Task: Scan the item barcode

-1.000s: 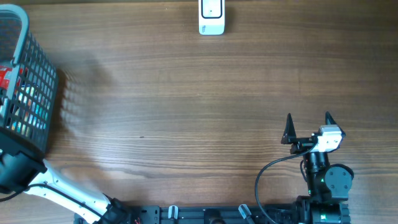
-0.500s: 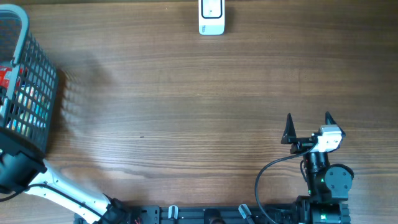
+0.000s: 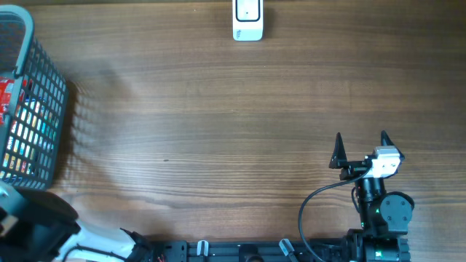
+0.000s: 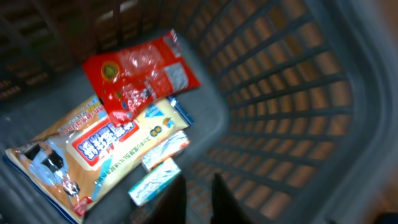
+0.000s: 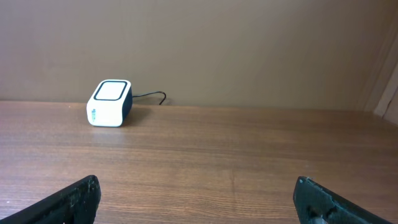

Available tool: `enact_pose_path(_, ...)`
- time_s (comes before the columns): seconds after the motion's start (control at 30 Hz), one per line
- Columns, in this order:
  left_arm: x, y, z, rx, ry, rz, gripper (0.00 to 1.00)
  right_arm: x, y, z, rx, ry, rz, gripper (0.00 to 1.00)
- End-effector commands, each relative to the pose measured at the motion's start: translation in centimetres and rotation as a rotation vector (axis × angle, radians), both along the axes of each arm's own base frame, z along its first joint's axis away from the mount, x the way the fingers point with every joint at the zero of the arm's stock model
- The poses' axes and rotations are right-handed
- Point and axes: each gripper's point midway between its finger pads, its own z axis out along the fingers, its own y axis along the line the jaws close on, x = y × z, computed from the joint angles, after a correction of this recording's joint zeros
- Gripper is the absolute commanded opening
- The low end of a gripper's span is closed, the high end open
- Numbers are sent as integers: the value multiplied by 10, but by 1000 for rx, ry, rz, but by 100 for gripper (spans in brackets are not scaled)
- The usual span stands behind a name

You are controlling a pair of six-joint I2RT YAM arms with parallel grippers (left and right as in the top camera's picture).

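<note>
At the far left edge of the table (image 3: 218, 109) stands a grey plastic mesh basket (image 3: 45, 87), and coloured packaging shows through its wall. The left arm (image 3: 36, 225) sits at the table's near left corner, just below the basket; from overhead its hand cannot be seen.

The left wrist camera looks down into the basket (image 4: 280, 93), where the items lie in a loose pile on the floor. A red foil packet (image 4: 140, 74) lies on top. Its lower edge overlaps an orange and white snack bag (image 4: 81, 155), which lies to the left. Beside them are two small boxes, one white and orange, one white and teal. The left hand (image 4: 198, 186) hangs above the pile with its fingers narrow. Only a slim gap shows between them, with nothing in it, and no item is touched.

A white barcode scanner (image 3: 247, 20) sits at the far edge of the table near the middle, well apart from the basket, and a dark cable runs out behind it (image 5: 109, 102).

Near the right front of the table, the right hand (image 3: 361, 140) is spread wide and empty. It points towards the far edge, with bare wood between its fingertips (image 5: 196, 182).
</note>
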Motion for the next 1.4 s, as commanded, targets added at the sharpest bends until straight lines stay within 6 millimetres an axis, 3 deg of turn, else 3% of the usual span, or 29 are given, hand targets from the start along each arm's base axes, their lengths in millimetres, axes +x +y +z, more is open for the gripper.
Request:
enact_pose_path(0.0,1,-1,-16,-57,24,5,100,0,-3,2,7,-10,-17,100)
enact_pose_path(0.13,1,6,-56,-115,106,22,100,0,-3,2,7,-10,-17,100)
enact_pose_path(0.33,-22,36,-124,-106,355,121,100,0,-3,2,7,-10,-17,100)
enact_pose_path(0.5,-33,46,-161,-114,480,150,100,0,-3,2,7,-10,-17,100)
enact_pose_path(0.97,-44,31,-230,-266,623,116,100,0,-3,2,7,-10,-17,100)
enact_pose_path(1.07,-50,24,-246,-296,654,110,93,0,-3,2,7,-10,-17,100)
enact_pose_path(1.37,-51,24,-270,-284,648,113,88,0,-3,2,7,-10,-17,100)
